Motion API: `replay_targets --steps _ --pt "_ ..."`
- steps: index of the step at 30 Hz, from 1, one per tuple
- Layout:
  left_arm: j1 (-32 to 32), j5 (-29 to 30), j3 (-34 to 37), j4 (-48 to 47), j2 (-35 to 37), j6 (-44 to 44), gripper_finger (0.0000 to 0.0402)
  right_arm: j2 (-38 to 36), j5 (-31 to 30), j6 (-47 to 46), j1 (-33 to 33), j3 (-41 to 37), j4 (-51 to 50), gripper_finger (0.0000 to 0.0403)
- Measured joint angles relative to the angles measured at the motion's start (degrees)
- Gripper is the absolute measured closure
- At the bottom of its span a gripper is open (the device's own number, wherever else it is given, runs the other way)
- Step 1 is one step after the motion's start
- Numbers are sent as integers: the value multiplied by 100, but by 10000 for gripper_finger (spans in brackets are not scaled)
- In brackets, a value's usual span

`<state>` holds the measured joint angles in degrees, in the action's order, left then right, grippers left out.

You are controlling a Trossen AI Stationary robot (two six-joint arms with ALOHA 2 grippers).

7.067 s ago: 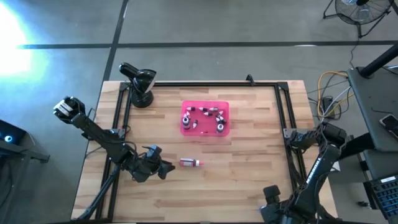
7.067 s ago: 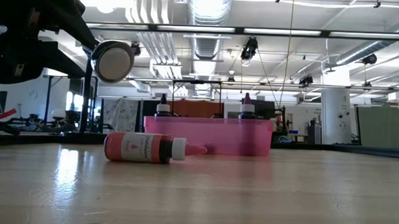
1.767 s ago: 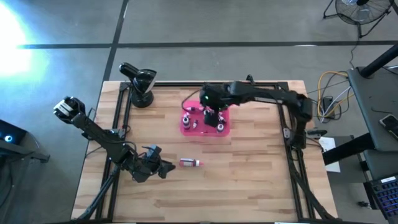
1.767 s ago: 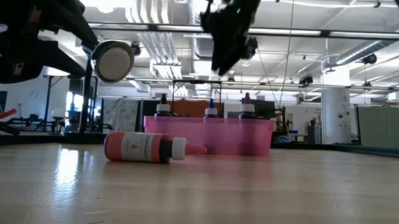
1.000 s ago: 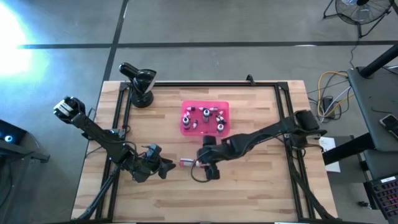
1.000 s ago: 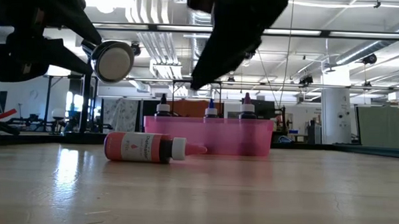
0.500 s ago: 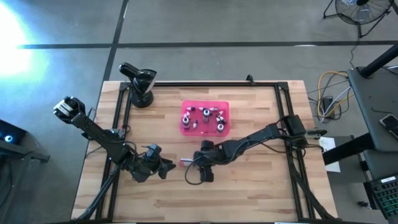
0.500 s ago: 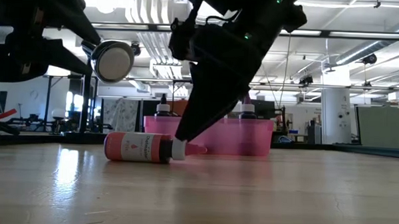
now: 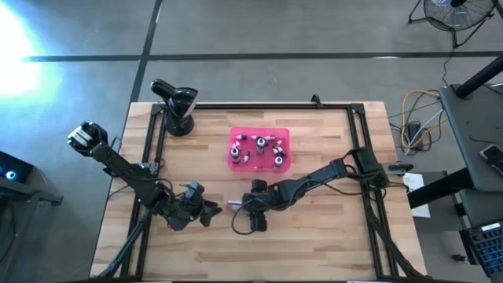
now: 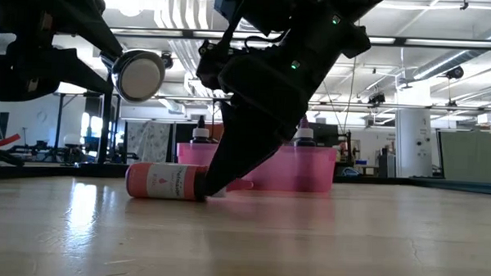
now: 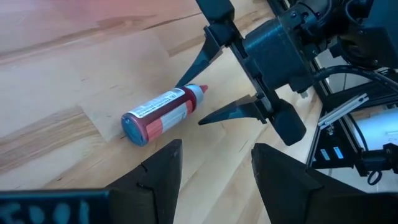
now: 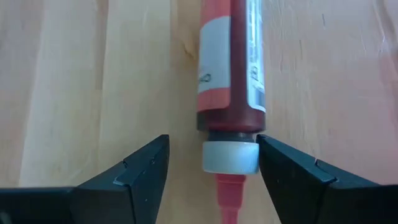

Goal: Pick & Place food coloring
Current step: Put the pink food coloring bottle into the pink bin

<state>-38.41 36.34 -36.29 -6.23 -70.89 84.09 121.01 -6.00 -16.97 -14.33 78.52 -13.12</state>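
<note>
A red food coloring bottle (image 12: 230,68) lies on its side on the wooden surface (image 9: 314,236), in front of the pink tray (image 9: 234,162) where the other small bottles (image 9: 260,147) stand. The right hand (image 12: 211,165) is down at its white cap (image 12: 230,157), fingers (image 12: 134,171) apart on either side of the cap and not clamped on it. The left hand (image 9: 206,211) waits just beside, near the bottle's base end, its fingers apart and empty.

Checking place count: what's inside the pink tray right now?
In the high view the pink tray holds several small food coloring bottles, some upright, some tipped. In the low view, the right gripper covers the tray's middle; only two caps show above the rim. Exact count unclear.
</note>
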Motion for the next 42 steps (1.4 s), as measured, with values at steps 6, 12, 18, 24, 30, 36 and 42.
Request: replay_targets --steps 6,12,18,24,30,36,42 --pt "0 -65 0 -1 0 0 232 -20 -3 1 51 0 -21 190" --pt "2 -65 0 -1 0 25 232 -20 -4 2 74 0 -43 225" --pt "2 -72 0 -1 0 37 232 -75 36 -140 82 0 -484 284" --pt "2 -72 0 0 0 35 232 -597 467 -759 200 79 -1811 302" --pt "1 -72 0 -29 0 -6 232 -1343 1213 -1421 542 473 -4323 302" --pt "7 -55 0 -31 0 -154 232 -1506 2618 -1875 967 485 -6730 295" --pt "5 4 0 -29 0 -191 232 -1447 3554 -1522 1032 134 -7656 294"
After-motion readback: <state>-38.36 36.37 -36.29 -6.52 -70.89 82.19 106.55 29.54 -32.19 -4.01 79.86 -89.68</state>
